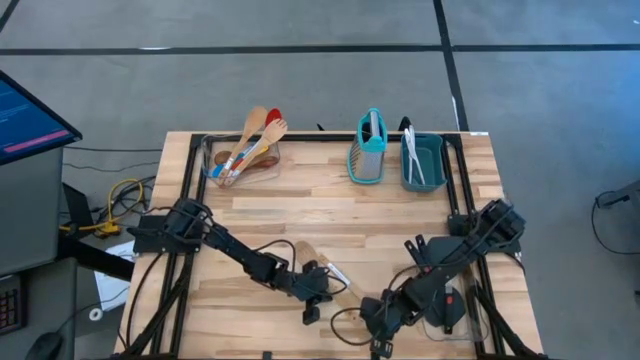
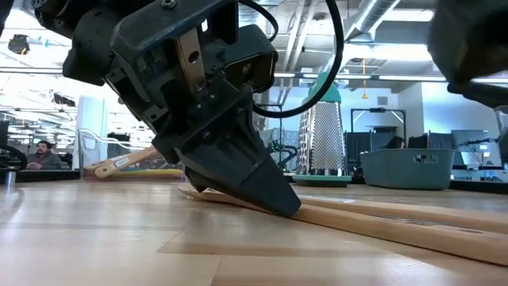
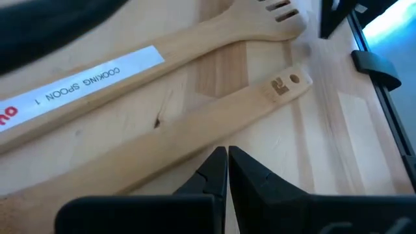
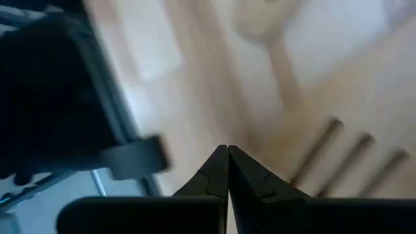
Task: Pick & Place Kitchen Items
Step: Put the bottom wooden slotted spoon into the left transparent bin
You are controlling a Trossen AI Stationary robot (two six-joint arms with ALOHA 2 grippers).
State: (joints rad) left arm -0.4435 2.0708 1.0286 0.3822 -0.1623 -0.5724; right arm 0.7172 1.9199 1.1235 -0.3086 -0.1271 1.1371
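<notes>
**Both claws closed, nothing gripped**

Left claw (image 3: pixel 227 170): fingers pressed tip to tip, nothing between them. I see it low over the worktop (image 1: pixel 400 215) near the front centre, tips just beside the plain wooden spoon handle (image 3: pixel 195 123); can't tell if they touch it. In the low view its tip is down at the wood, by the handle.

Second utensil next to it: slotted wooden spatula (image 3: pixel 214 36) with a white "COOKING SPOON" label, lying alongside the first handle. Both flat on the worktop.

Right claw (image 4: pixel 227 170): also closed, empty, moving at front right above the boards.

Rest of the kitchen items sit along the back edge: clear container (image 1: pixel 240 160) with wooden and coloured spoons at back left, teal box grater (image 1: pixel 368 150) upright in the middle, teal bin (image 1: pixel 424 162) just beside it with light-coloured utensils inside.

Hard to read: right wrist view is blurred, only a pale spoon-like shape on wood. In the high view the left arm covers part of the two wooden utensils. Low view is mostly blocked by the left claw housing.
</notes>
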